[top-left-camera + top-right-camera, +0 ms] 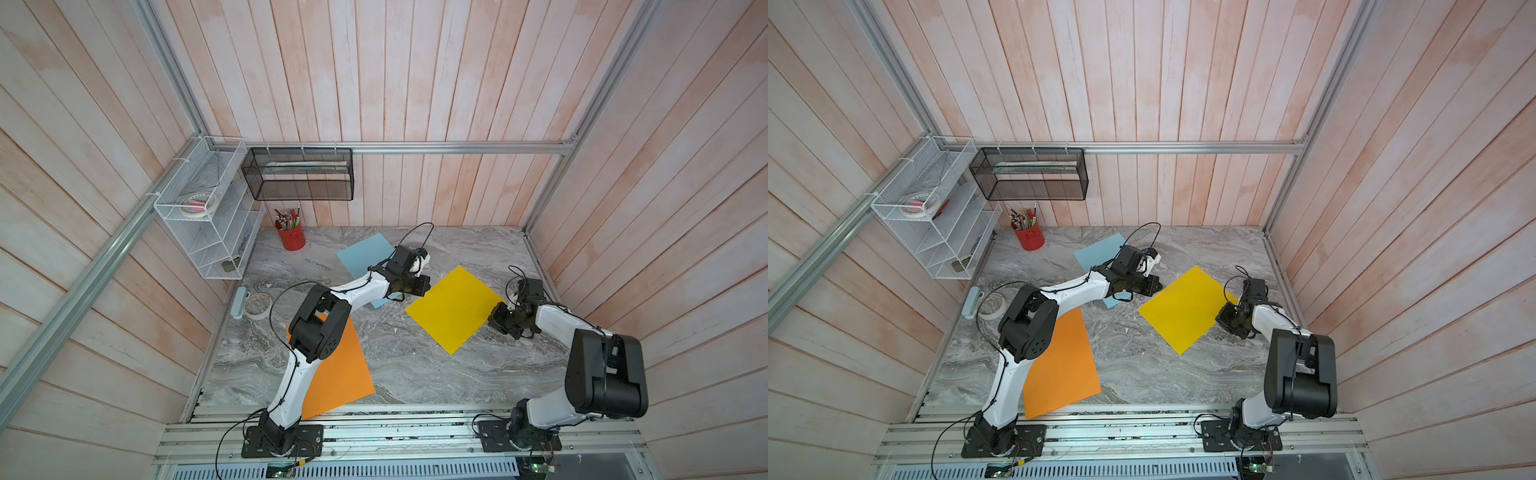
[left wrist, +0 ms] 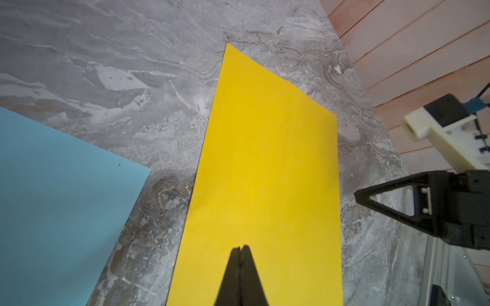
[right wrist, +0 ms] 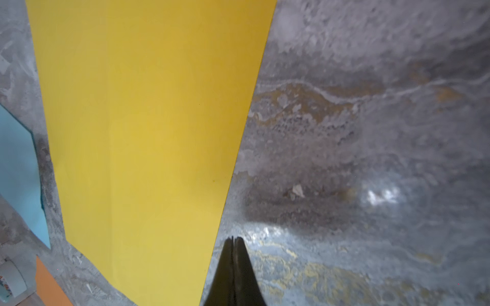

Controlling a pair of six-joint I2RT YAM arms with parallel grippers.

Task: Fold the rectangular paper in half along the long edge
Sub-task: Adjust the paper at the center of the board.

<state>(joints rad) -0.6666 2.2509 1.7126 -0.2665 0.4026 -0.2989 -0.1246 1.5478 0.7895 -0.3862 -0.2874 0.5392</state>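
Left gripper [image 2: 240,248]: my jaws pressed together, empty, above the yellow paper [image 1: 455,309] near its edge.
Right gripper [image 3: 233,239]: mine, closed, empty, just beside the opposite edge.
Yellow paper: flat on the marble table [image 1: 415,365].
Around: blue paper [image 1: 365,255] partly hidden by my left arm; orange paper [image 1: 340,370] apart.

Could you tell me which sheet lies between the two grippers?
The yellow sheet, flanked by the left gripper and right gripper; the blue sheet and orange sheet lie partly beneath the left arm.

Yellow paper [image 1: 455,309], blue sheet [image 1: 363,253], orange sheet [image 1: 340,374], grey-marbled table [image 1: 415,365], seemingly whitish tape [image 1: 257,305].
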